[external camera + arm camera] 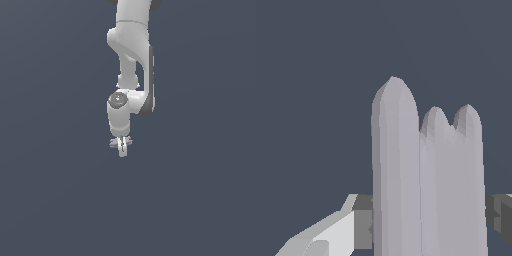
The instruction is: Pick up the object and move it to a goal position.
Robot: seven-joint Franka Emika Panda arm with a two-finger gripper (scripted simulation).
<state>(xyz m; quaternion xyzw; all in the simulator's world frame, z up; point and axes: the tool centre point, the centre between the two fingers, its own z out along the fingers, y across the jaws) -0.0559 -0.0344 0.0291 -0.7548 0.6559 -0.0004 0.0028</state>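
Note:
The object (116, 143) is a small pale grey-lilac piece. In the exterior view it sticks out on both sides of my white gripper (122, 150), which points straight down below the arm. In the wrist view the object (426, 175) fills the space between my fingers and shows three rounded lobes. One white finger (331, 235) and its dark pad press on one side, and the other dark pad (500, 212) sits against the opposite side. The gripper is shut on the object. I cannot tell how high it is above the ground.
A plain dark grey-blue surface (50, 200) fills the exterior view around the arm. The white arm (131, 55) rises to the top of that view.

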